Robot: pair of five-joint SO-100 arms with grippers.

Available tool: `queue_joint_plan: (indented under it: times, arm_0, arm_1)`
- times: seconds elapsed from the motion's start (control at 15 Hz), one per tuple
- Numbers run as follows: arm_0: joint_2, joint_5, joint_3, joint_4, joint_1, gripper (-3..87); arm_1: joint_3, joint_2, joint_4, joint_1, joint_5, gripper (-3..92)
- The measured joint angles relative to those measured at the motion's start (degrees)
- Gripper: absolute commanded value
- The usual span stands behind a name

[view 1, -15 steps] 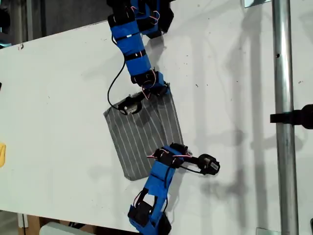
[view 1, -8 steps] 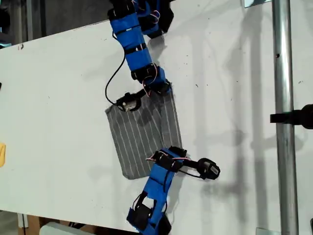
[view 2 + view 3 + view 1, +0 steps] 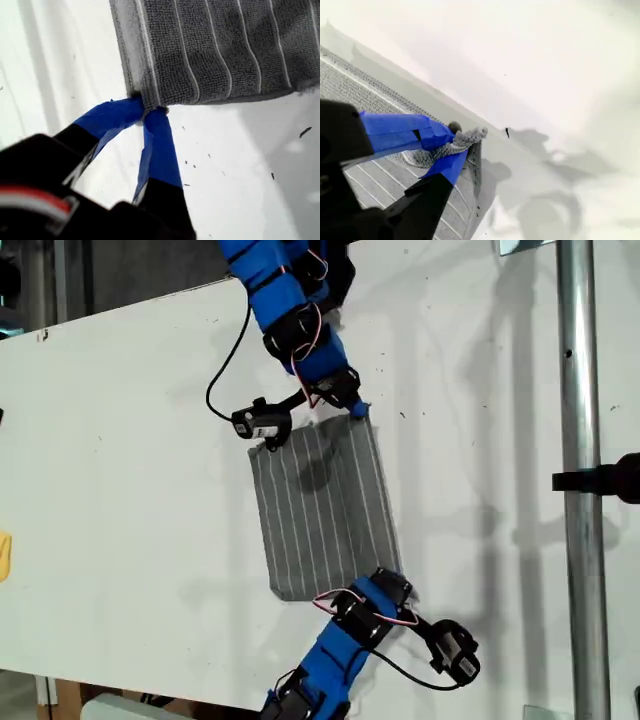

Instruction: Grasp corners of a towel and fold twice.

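The grey white-striped towel [image 3: 320, 510] lies partly on the white table [image 3: 120, 440], its edge on the exterior view's right held up, its stripes running from the far side to the near side. My first gripper [image 3: 355, 408] comes from the exterior view's top and is shut on the far corner [image 3: 145, 100] on the exterior view's right. The first wrist view shows the towel [image 3: 225, 45] stretching away from my first gripper [image 3: 148, 107]. My second gripper [image 3: 395, 582] comes from the exterior view's bottom. My second gripper [image 3: 456, 142] is shut on a bunched near corner [image 3: 470, 135], with the towel [image 3: 350, 85] beneath it.
A metal pole [image 3: 577, 440] with a black clamp [image 3: 605, 480] stands on the exterior view's right. A yellow object [image 3: 4, 555] shows at the exterior view's left edge. The table's far edge slants across the exterior view's upper left. Black cables hang off both arms.
Both grippers moved toward the exterior view's right and apart, each holding its corner. The towel slid right with them and its right edge has been lifted off the table.
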Motion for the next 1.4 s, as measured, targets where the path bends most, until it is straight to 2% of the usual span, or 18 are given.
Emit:
queue_joint_plan:
  times: [0.13, 0.27, 0.67, 0.87, 1.07, 1.2, 1.4]
  arm_0:
    - [3.7, 1.1, 1.8, 0.2, -1.1, -2.8]
    - [9.9, 6.2, 8.9, 1.0, -6.4, -2.8]
    - [17.5, 29.4, 22.7, 1.1, -33.4, -2.8]
    - [21.3, 40.5, 25.9, 1.6, -48.2, -2.8]
    - [25.5, 51.1, 25.9, 1.7, -62.1, -2.8]
    - [29.4, 54.3, 25.8, 1.7, -64.4, -2.8]
    - [31.8, 54.1, 27.7, 1.8, -63.8, -2.7]
  arm_1:
    - [-0.3, 0.1, 0.1, 4.2, -1.6, -0.2]
    - [-0.3, 0.2, 0.1, 12.3, -6.9, -0.2]
    - [-6.1, -12.2, -6.9, 33.7, -21.7, -0.2]
    - [-19.4, -25.4, -8.3, 43.7, -31.1, -0.2]
    - [-33.4, -31.3, -6.7, 53.2, -36.1, -0.2]
    - [-36.7, -30.8, -4.5, 54.7, -36.8, -0.2]
    - [-36.7, -29.7, -2.2, 54.4, -36.8, -0.2]
